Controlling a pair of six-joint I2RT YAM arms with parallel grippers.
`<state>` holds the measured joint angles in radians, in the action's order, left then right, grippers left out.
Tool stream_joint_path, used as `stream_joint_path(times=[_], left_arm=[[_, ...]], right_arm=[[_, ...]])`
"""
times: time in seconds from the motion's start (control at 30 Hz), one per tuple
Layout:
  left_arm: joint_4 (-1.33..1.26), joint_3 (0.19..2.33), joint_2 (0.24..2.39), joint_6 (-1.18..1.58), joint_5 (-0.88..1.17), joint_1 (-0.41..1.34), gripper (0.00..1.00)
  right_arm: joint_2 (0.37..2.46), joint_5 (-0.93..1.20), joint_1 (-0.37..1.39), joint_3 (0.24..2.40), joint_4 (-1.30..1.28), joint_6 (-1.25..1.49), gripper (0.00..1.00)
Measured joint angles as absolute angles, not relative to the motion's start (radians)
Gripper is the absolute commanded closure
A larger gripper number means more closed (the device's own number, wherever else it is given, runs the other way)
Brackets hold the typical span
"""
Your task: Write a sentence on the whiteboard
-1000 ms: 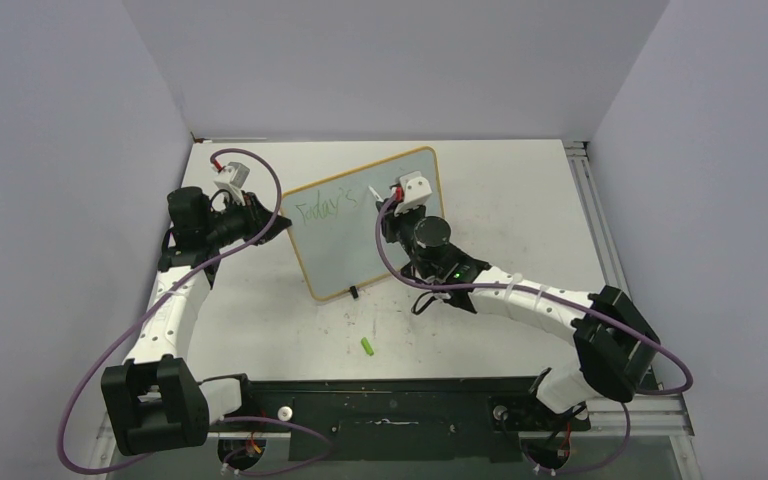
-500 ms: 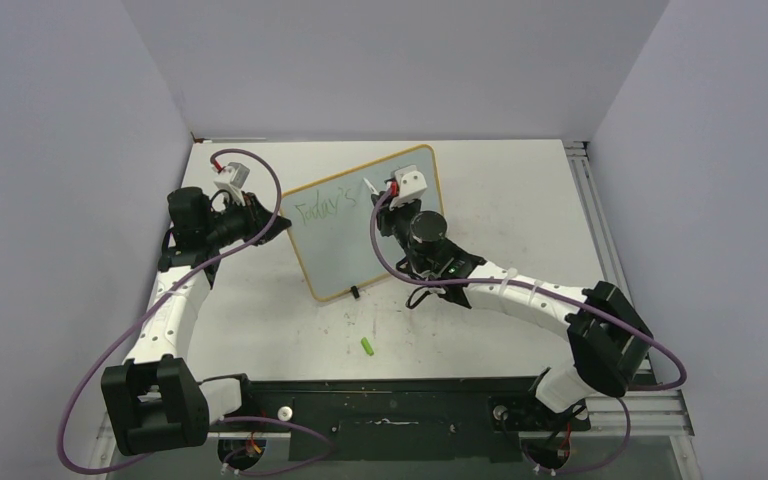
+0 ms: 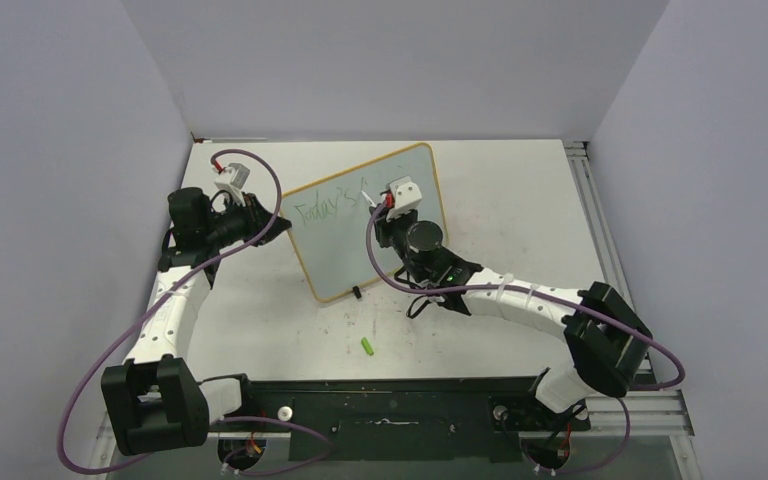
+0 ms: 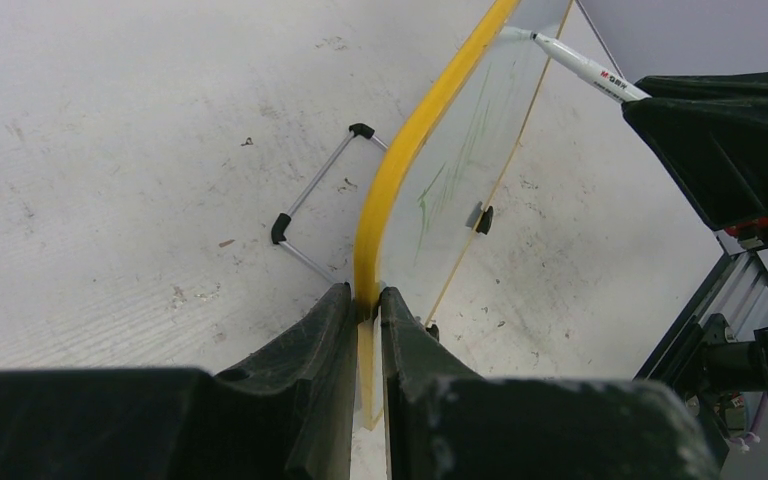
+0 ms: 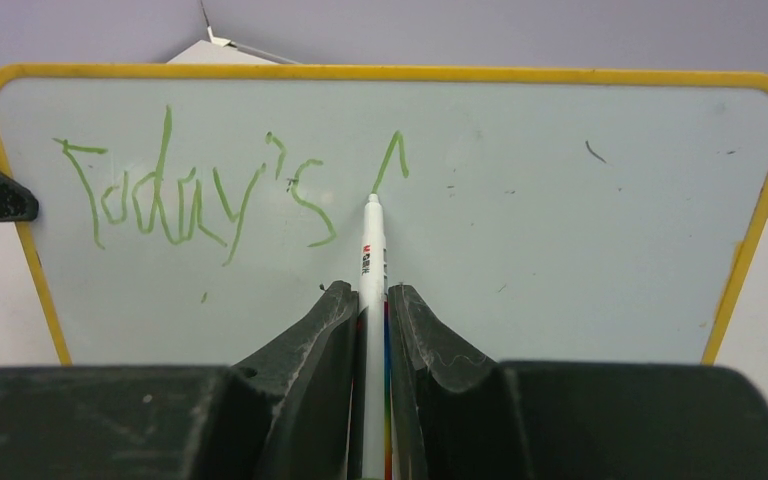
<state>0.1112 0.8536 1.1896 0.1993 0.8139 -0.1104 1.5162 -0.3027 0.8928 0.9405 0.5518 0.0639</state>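
Observation:
The whiteboard (image 3: 345,245) stands tilted on the table, pale with a yellow frame (image 5: 390,73). My left gripper (image 3: 278,222) is shut on its left edge; in the left wrist view the fingers pinch the yellow frame (image 4: 397,180). My right gripper (image 5: 372,295) is shut on a white marker (image 5: 371,250) whose tip touches the board. The sentence (image 5: 190,195) reads "Today's" in green, followed by a peaked stroke (image 5: 392,160) just above the tip. In the top view the writing (image 3: 325,209) sits near the board's top and the right gripper (image 3: 385,210) is in front of it.
A green marker cap (image 3: 368,346) lies on the white tabletop near the front. A small black clip foot (image 3: 355,292) sits at the board's lower edge. A wire stand (image 4: 315,195) props the board from behind. Aluminium rails (image 3: 600,230) run along the right side.
My right gripper has moved left and slightly down along the board with the marker. The left gripper and the board have stayed still.

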Motion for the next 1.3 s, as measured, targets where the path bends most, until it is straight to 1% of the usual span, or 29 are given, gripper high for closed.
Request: stream_joint_path(times=[0.6,0.83,1.0,1.3], left_arm=[[0.115,0.854,1.19,0.2,0.815,-0.11,1.0],[0.115,0.854,1.19,0.2,0.82,-0.11,1.0],[0.115,0.854,1.19,0.2,0.823,-0.11,1.0],[0.114,0.854,1.19,0.201,0.823,-0.11,1.0]], right_arm=[[1.494,-0.363,0.933,0.858,0.54,0.089,0.95],[1.492,-0.4,0.975,0.851,0.512,0.079,0.95],[1.452,-0.428,1.002,0.851,0.496,0.061,0.95],[1.43,-0.436,0.982,0.869,0.5,0.04,0.95]])
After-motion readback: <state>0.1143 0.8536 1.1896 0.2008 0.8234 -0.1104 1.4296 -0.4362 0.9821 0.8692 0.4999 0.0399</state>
